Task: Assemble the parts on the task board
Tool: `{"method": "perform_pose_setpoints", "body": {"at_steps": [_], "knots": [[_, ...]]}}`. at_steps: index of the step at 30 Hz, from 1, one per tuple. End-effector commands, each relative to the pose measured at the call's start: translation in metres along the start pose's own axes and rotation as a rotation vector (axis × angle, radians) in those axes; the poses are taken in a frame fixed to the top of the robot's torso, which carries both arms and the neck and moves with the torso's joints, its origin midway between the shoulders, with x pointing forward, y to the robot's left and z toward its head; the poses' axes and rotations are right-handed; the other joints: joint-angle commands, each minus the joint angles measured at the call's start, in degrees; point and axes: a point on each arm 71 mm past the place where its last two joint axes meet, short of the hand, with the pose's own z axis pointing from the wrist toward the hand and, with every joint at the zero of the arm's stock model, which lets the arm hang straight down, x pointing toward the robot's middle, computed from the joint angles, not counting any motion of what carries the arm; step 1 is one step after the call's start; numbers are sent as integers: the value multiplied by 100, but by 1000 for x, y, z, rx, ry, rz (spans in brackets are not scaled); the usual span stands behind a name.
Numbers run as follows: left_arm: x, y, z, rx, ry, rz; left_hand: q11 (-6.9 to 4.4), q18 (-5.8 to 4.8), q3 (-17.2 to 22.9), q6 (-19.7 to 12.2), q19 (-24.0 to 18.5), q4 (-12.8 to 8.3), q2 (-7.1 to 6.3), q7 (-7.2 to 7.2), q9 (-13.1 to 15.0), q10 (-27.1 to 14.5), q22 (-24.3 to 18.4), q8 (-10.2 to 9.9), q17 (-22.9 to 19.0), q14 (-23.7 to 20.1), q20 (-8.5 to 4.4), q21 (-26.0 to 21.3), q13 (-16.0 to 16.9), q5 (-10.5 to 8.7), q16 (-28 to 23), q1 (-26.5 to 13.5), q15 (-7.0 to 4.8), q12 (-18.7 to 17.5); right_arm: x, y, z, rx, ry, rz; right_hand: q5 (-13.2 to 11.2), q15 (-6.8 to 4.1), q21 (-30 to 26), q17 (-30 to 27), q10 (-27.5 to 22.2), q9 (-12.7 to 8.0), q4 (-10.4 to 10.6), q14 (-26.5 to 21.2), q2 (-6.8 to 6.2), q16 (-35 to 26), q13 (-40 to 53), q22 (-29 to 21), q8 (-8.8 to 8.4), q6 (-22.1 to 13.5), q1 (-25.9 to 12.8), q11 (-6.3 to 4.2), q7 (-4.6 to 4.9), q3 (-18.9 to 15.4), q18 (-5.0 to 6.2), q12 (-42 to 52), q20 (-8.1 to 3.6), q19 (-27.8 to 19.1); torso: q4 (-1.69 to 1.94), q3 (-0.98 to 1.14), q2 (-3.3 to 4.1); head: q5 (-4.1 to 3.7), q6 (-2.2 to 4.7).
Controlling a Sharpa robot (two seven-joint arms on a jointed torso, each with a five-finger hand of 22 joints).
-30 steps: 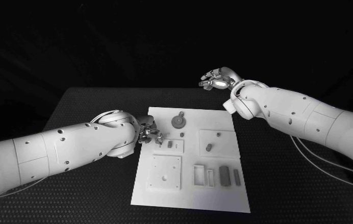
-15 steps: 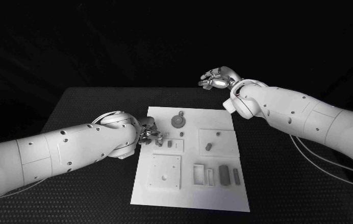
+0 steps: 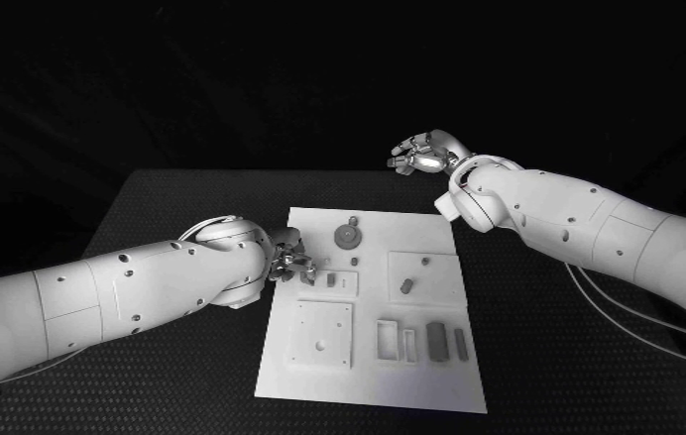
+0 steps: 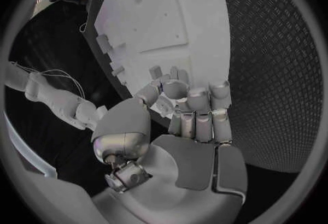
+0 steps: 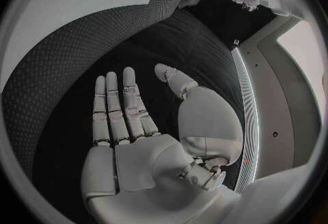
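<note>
Left hand [image 3: 293, 264] curled at the left edge of the task board [image 3: 375, 385], fingers [image 4: 198, 98] bunched around what looks like a small part; hard to tell whether truly pinched. Poised beside the small square plate [image 3: 332, 280] with its upright peg, probably to seat a piece there. Right hand [image 3: 423, 154] raised well behind the board, fingers spread and holding nothing, likely parked clear of the work. Farther out on the board: round gear-like part [image 3: 348, 235], slotted tray [image 3: 422, 341], all on the dark counter [image 3: 171, 207].
</note>
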Motion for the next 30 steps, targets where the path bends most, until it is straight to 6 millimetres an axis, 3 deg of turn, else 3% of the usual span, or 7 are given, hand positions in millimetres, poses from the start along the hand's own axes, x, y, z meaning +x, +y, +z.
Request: {"method": "perform_pose_setpoints", "body": {"at_steps": [1,16,18,30], "knots": [[1,0,0,-3,8,21,-40,-21,29,866,28,-1,46,-407,185,-15,106,32,2,143,-597,23,0,9,37,7,-164,23,2,1,0,-7,14,3,29,7,-19,7,-1169,-6,9,-51,6,-19,-6,11,15,52,25,432,51,-12,-47,8,5,-38,2,-2,0,0,-7],[7,-4,2,5,45,39,-40,-21,35,866,23,0,48,-409,196,-16,106,44,1,140,-597,25,-3,18,39,-4,-162,27,2,1,0,-7,16,3,29,7,-25,8,-1169,-8,11,-50,7,-22,-14,15,17,51,26,432,51,-13,-47,11,5,-36,-5,0,1,2,-10],[9,-5,2,7,59,46,-73,-29,17,975,7,1,65,-446,264,-17,106,146,3,136,-590,29,-8,105,49,-91,-150,44,2,1,0,-7,16,3,29,7,-25,8,-1169,-8,11,-50,7,-22,-15,15,17,51,26,432,51,-13,-46,11,5,-36,-3,2,2,-2,-15],[12,-6,2,3,87,59,-106,-25,70,997,-22,-15,110,-481,381,-21,115,261,16,137,-593,78,-2,611,97,-210,-116,118,2,1,0,-7,16,3,30,7,-29,9,-1169,-9,10,-50,6,-24,-21,18,19,50,29,432,51,-13,-46,14,5,-35,-3,4,1,-6,-32]]}}
